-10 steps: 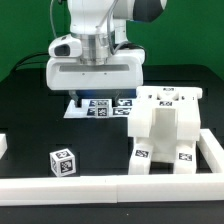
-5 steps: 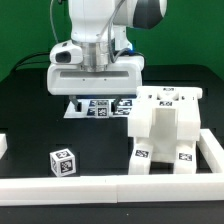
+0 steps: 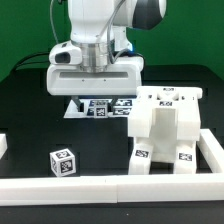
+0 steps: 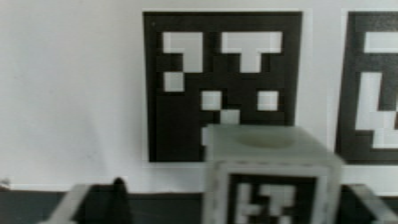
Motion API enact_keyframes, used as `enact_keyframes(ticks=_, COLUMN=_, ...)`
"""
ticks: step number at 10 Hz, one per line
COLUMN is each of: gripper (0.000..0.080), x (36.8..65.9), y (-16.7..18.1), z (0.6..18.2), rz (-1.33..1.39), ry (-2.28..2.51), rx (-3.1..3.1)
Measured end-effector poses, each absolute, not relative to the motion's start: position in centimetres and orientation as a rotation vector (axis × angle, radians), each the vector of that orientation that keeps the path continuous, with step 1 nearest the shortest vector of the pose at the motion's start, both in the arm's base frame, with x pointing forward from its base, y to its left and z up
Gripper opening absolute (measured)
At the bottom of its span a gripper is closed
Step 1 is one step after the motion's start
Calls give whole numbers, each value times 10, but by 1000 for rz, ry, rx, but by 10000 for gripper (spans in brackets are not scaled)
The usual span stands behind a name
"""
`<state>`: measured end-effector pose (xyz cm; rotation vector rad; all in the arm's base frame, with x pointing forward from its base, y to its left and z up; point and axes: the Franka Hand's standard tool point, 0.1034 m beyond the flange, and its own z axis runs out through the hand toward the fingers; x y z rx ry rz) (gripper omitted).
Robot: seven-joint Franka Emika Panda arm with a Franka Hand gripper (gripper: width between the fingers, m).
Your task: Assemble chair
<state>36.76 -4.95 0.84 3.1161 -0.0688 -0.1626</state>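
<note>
Shows the tool (image 3: 97,96) low over the marker board (image 3: 72,111), a tagged white part (image 4: 270,175) before that board. The tool stands more than half open. Shows the chair (image 3: 165,130) just beside that board, toward the exterior view's right.

On the black table (image 3: 30,110), open room is found across the exterior view's left and front middle. It is broken only by a small tagged cube (image 3: 62,162) that stands close to the front run of the low white wall. The exterior view's right is taken up by the part-built chair (image 3: 165,128), set near the side run of the low white wall (image 3: 100,186); only a narrow lane is left between them. The front edge is closed off by that wall. The marker board (image 3: 100,107) at the back middle is overhung by the robot arm (image 3: 95,70), so entry from above is blocked there. In the wrist view, a white tagged block (image 4: 267,170) is seen standing before the board's tags.
</note>
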Motion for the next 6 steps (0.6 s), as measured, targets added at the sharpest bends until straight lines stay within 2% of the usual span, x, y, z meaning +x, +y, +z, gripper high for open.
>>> enact_keyframes(ticks=1, gripper=410, x=368, y=-50, z=8, rz=-163, ry=-68, rx=3116)
enact_keyframes(ticks=2, gripper=282, x=368, y=-55, z=9, rz=-167, ry=-10, rx=3119)
enact_keyframes(ticks=4, gripper=282, x=374, y=-102, z=15, rz=-155, ry=3, rx=3115)
enact_keyframes(ticks=6, gripper=282, x=379, y=-142, z=13, rz=-147, ry=40, rx=3106)
